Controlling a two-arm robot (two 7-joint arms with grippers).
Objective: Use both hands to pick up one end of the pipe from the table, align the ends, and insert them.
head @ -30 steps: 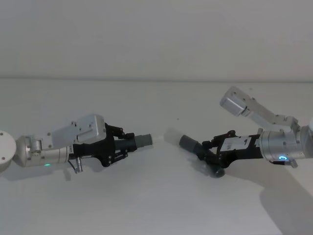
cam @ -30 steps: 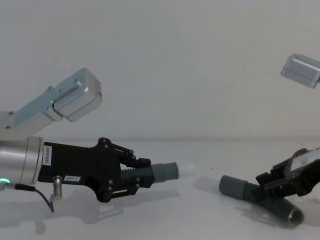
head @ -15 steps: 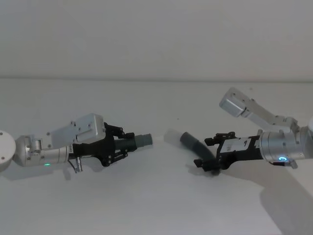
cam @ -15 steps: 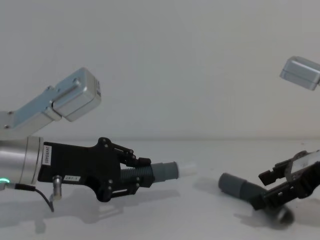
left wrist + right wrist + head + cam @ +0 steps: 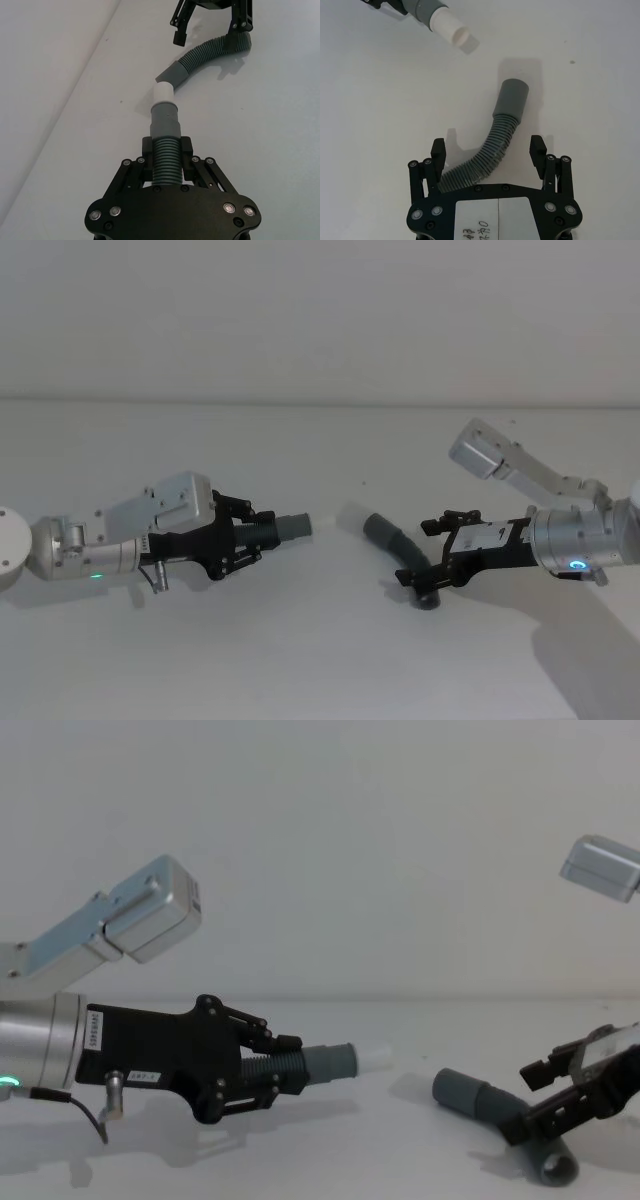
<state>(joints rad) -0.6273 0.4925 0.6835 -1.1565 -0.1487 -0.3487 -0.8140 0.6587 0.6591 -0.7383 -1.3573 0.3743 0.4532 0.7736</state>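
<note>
Looking down, head view: my left gripper [image 5: 255,533] is clenched on the ribs of a dark-grey corrugated hose piece with a white stub [image 5: 285,529], held above the plain white table [image 5: 320,660]. Left wrist view: the stub points toward the second dark-grey curved hose piece [image 5: 200,55]. Right wrist view: my right gripper [image 5: 488,149] is spread wide, with that piece lying between its fingers. Chest view: the white-tipped cuff [image 5: 330,1063] and the other cuff [image 5: 455,1088] stand apart.

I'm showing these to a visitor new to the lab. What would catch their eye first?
The left gripper, on the left, clamps a ribbed hose piece whose white tip points toward the right. Opposite, the right gripper stands open astride the second hose piece, which lies curved on the white table.
</note>
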